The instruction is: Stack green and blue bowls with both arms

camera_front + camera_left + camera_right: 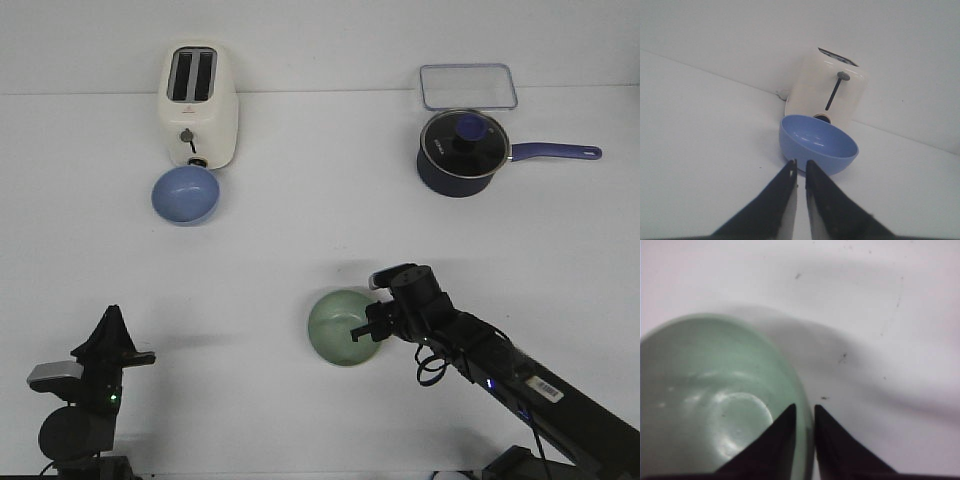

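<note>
Two bowls sit upright and well apart on the white table (300,230): the blue bowl (185,194) at about 10 o'clock from the table's centre, touching or just in front of the cream toaster (199,105), and the green bowl (343,327) near 6 o'clock, close to the robot. The right gripper (372,325) reaches in from 4 o'clock with its arm stretched low across the table and its wrist bent down onto the bowl's right-hand rim. In the right wrist view the two fingers (777,440) straddle that rim, one inside the bowl and one outside, with only a narrow gap; the claw is opening and letting go of the green bowl's wall, leaving the bowl on the table. The left gripper (110,335) waits at 8 o'clock, folded back near its base, pointing up the table toward the blue bowl, which remains well ahead of it. Its fingers stand nearly together, holding nothing. A navy saucepan (463,152) with a glass lid and a clear lid (468,86) lie at 2 o'clock, away from both arms. Stacking is judged not yet begun.
</note>
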Motion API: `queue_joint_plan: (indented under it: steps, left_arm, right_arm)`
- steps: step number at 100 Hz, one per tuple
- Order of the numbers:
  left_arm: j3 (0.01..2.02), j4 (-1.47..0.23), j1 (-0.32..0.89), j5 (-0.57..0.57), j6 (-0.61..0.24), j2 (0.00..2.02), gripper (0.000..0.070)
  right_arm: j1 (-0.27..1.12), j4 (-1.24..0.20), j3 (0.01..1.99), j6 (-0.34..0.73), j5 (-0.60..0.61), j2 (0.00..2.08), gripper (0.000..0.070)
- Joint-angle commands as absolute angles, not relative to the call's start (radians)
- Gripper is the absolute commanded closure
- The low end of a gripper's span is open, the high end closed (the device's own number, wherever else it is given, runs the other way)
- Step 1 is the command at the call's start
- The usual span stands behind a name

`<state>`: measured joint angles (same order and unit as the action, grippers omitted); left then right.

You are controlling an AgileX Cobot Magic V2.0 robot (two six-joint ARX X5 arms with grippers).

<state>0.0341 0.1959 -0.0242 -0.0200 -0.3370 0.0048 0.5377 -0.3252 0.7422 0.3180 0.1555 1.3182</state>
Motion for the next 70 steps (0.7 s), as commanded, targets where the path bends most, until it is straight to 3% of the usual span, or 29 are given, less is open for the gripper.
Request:
queue_joint_plan:
  steps: [1, 9, 36, 50, 70]
  left_arm:
    - [0.019, 0.213, -0.026, -0.018, -0.374, 0.003, 0.0687]
    - [0.023, 0.212, -0.026, -0.018, -0.422, 0.003, 0.0689]
    - [0.061, 0.119, -0.026, -0.004, -0.566, 0.004, 0.0688]
    - [0.127, -0.029, -0.026, 0.058, -0.568, 0.021, 0.0688]
    - [0.304, -0.18, -0.026, 0.091, -0.516, 0.157, 0.0686]
  right_arm:
    - [0.546, -0.307, 0.75, 0.31, 0.158, 1.329, 0.0376]
    - [0.54, -0.288, 0.751, 0.31, 0.157, 1.298, 0.0287]
    - [0.412, -0.307, 0.76, 0.25, 0.133, 1.055, 0.0289]
    - [0.341, -0.328, 0.727, 0.211, 0.077, 0.929, 0.029]
    - [0.297, -0.225, 0.524, 0.242, 0.051, 0.724, 0.0301]
